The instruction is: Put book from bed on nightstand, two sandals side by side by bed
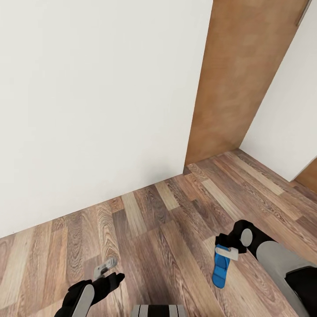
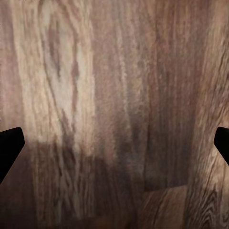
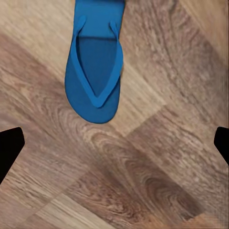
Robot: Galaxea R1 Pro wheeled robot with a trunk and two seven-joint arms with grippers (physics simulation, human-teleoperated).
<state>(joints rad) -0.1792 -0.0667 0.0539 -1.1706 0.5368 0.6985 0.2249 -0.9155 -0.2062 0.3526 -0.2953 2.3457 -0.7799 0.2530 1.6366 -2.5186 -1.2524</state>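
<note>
One blue sandal (image 1: pixel 221 268) is seen lying flat on the wood-plank floor (image 1: pixel 176 220), at about five o'clock in the head view, just under the right gripper (image 1: pixel 226 252). In the right wrist view the sandal (image 3: pixel 95 71) rests strap-side up with nothing clamped on it, and the right gripper's dark fingertips (image 3: pixel 9 148) are spread wide at the frame edges, apart from the sandal. The left gripper (image 1: pixel 105 266), at seven o'clock, is likewise held spread over bare floor. A white wall (image 1: pixel 97 110) and a brown door (image 1: pixel 237 79) are faced. Little of the task can be judged done: the sandal is not yet gripped (its twin is yet to be dealt with), and the book's transfer cannot be confirmed.
</note>
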